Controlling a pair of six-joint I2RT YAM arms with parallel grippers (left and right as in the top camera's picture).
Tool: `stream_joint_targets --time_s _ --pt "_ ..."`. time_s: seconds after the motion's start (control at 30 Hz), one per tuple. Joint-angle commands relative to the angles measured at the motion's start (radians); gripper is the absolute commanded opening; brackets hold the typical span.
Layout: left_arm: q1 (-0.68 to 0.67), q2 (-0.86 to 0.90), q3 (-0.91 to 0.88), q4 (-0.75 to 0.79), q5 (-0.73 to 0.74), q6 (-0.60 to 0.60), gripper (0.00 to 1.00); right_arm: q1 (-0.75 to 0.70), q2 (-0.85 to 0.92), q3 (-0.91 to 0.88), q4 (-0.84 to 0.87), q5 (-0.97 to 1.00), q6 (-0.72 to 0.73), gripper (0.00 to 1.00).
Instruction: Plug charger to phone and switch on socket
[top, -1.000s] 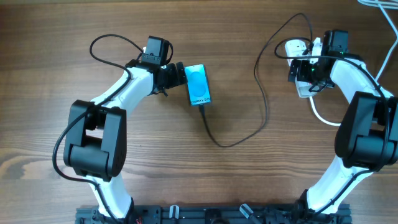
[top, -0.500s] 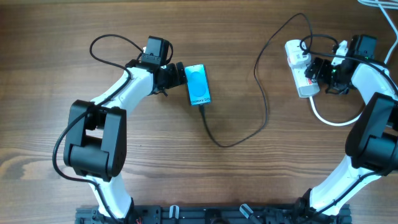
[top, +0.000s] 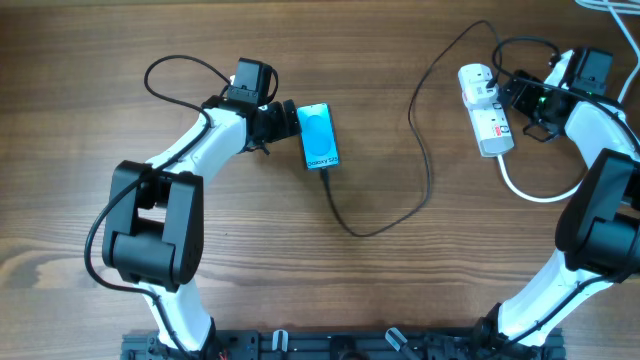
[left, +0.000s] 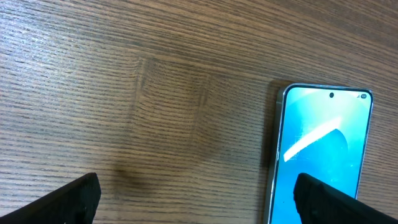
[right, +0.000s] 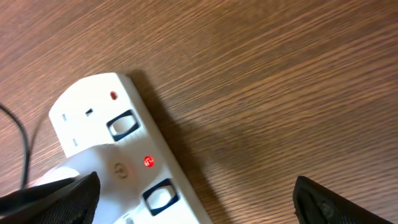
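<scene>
The phone (top: 319, 136) lies face up on the table, screen lit teal-blue. The black charger cable (top: 424, 150) enters the phone's near end and loops right and up to a white adapter (top: 470, 77) on the socket's far end. The socket (top: 487, 122) is a white strip at the right. My left gripper (top: 284, 122) is open beside the phone's left edge; the left wrist view shows the phone (left: 323, 146) and the open fingers (left: 199, 202). My right gripper (top: 520, 100) is open just right of the socket. The right wrist view shows the socket (right: 93, 124), a round red mark on it, and my open fingers (right: 199, 202).
The socket's thick white cord (top: 535, 193) curves off from its near end under my right arm. More white cords (top: 612, 18) run along the far right corner. A black arm cable (top: 170, 70) loops behind my left arm.
My right gripper has drawn back to the right off the socket, which now shows in full. The left arm, the phone and the cable have not moved.
</scene>
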Motion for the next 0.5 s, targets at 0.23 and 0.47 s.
stream_joint_targets --time_s 0.23,0.47 --pt "-0.002 0.01 -0.003 0.003 -0.013 0.004 1.0 0.01 -0.013 0.005 -0.122 0.176 -0.069 1.0" --pt "-0.002 0.01 -0.003 0.003 -0.013 0.004 1.0 0.01 -0.013 0.005 -0.18 0.032 -0.283 1.0"
